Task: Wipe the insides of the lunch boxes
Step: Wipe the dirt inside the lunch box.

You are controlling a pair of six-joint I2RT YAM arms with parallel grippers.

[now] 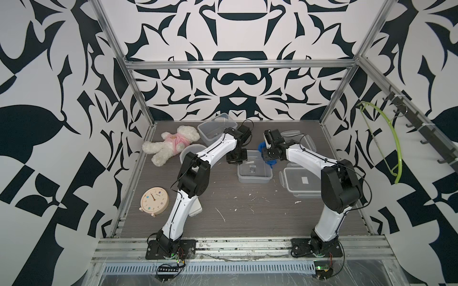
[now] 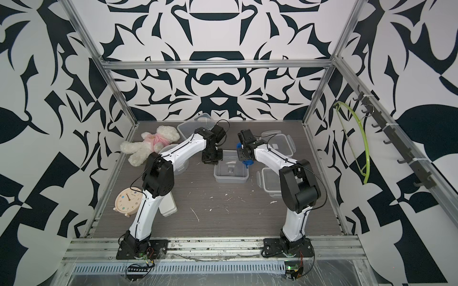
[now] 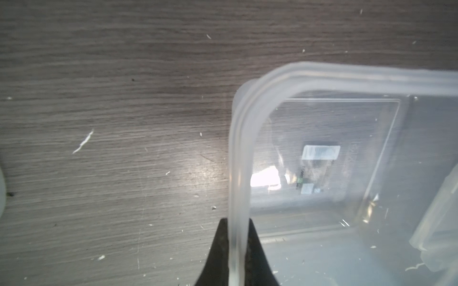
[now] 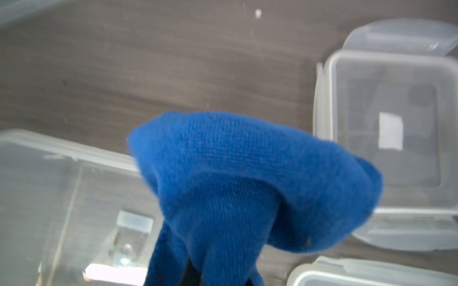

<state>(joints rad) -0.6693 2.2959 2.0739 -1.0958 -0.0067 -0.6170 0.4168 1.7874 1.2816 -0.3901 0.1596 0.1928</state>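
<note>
three lunch boxes sat open on the desk. centre lunch box (image 1: 254,170) was mid-desk, second rectangular lunch box (image 1: 214,127) was by the far edge, and round lunch box (image 1: 188,150) was toward the left edge beside the teddy bear (image 1: 173,144), partly hidden under the left arm. snap-clip lid (image 1: 303,184) lay near the right edge.

left gripper (image 3: 237,224) was clamped on the centre lunch box's rim near a corner, one finger inside the wall, one outside. right gripper (image 1: 268,156) was closed on a bunched blue cloth (image 4: 247,183) hanging at that box's right rim. couldn't tell whether the cloth touched the floor of the box.

my read of the step was wiping the centre lunch box. doing it well would need:
- a firm left clamp, so the box didn't skate on the desk
- the cloth wad lowered onto the floor, then swept wall to wall and into the corners
- light pressure, since the thin walls probably flex
- the right fingers staying clear of the left finger inside

main risk was the cloth snagging the rim and dragging the box.

writing: the label (image 3: 319,170) at the box floor showed print and a green mark, too blurred to read. the white sticker (image 4: 391,133) on the lid looked blank. small print on the clock (image 1: 154,202) face was unreadable.
</note>
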